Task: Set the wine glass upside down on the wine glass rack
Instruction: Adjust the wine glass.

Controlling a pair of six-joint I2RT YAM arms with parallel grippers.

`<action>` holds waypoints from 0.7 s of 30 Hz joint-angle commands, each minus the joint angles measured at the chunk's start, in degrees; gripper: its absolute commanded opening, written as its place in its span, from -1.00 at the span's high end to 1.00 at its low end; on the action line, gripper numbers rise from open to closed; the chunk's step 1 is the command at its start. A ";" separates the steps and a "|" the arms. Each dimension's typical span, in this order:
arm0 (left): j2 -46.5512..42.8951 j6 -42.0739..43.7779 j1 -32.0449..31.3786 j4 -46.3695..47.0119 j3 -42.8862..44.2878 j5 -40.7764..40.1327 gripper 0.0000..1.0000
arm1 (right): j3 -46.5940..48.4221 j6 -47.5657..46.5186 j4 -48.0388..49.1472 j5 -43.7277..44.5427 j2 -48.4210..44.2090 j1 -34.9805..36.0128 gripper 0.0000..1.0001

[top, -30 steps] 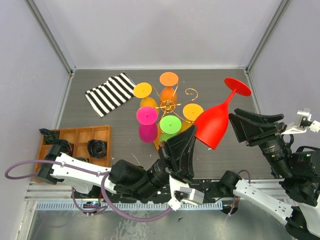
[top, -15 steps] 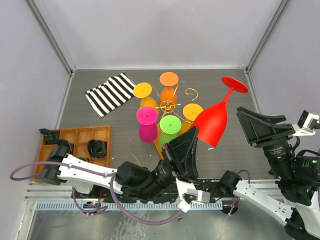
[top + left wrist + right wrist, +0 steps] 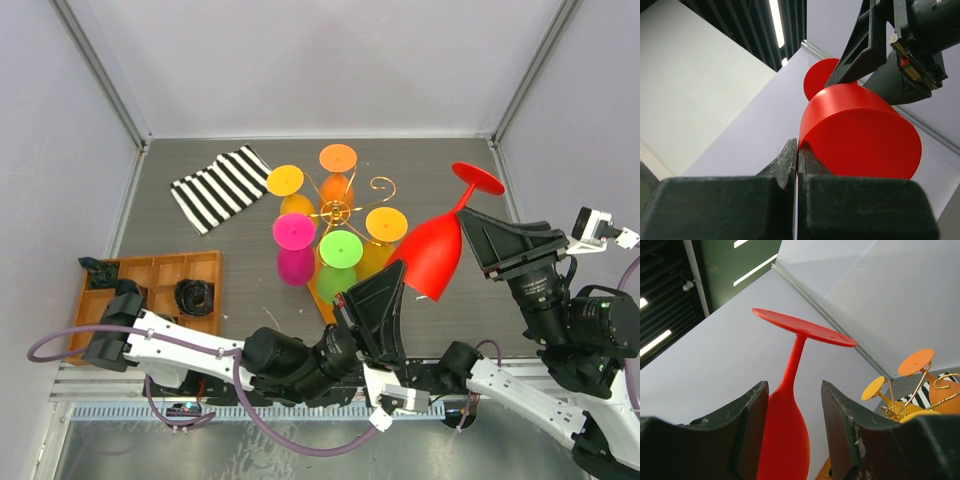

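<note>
Two sets of jaws now meet at the wine glass [image 3: 435, 255]. The left jaws are pinched tight on its rim. The right jaws, already close to it half a second ago, stand apart on either side of the bowl, not yet gripping. The glass hangs foot-up in the air, to the right of the wine glass rack [image 3: 338, 210]. I read this as a handover beginning; one curled arm [image 3: 381, 186] looks free.
</note>
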 commanded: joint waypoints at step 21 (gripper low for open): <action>2.32 -0.98 -0.38 9.72 -2.73 -0.66 0.84 | -0.88 2.38 4.18 -0.12 1.33 -0.14 0.98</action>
